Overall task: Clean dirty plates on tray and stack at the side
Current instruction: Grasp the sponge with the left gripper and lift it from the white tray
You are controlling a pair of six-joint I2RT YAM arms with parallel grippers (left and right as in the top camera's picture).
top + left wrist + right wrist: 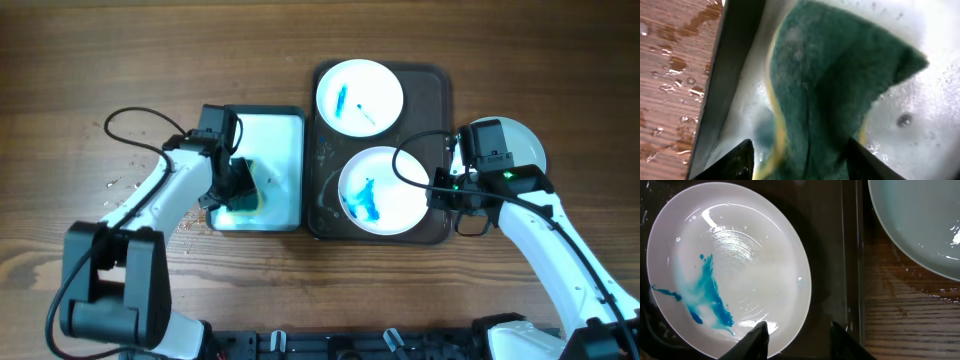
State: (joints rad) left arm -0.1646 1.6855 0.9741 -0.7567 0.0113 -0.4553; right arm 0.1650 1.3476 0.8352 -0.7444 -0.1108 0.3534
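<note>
A wooden table [100, 60] is shown from above. A dark brown tray [437, 110] is placed at the centre, and two white plates are laid in it. The far plate [359, 97], at the end away from the robot, is marked with thin blue streaks. The near plate [384, 190] is marked with a broader blue smear on its left half. A third plate [525, 140], plain white, is set on the table just beside the tray's right edge and is partly hidden by the right arm.

The right gripper [447, 196] is held over the tray's right side, at the near plate's right rim. In the right wrist view its fingers [757, 340] are seen spread apart, one above the plate's rim and the other above bare tray, with nothing clamped. Whether the rim is touched cannot be told.

Just beside the brown tray, on its left, a white rectangular tray [285, 125] is placed, filmed with soapy water. A green sponge [248, 198] with a yellow layer is found towards its near left corner. The left gripper [235, 183] is lowered onto it. In the left wrist view the sponge is seen lying between the two open fingers [737, 160], not yet pinched. Water droplets [670, 85] are scattered on the wood beside that tray.
</note>
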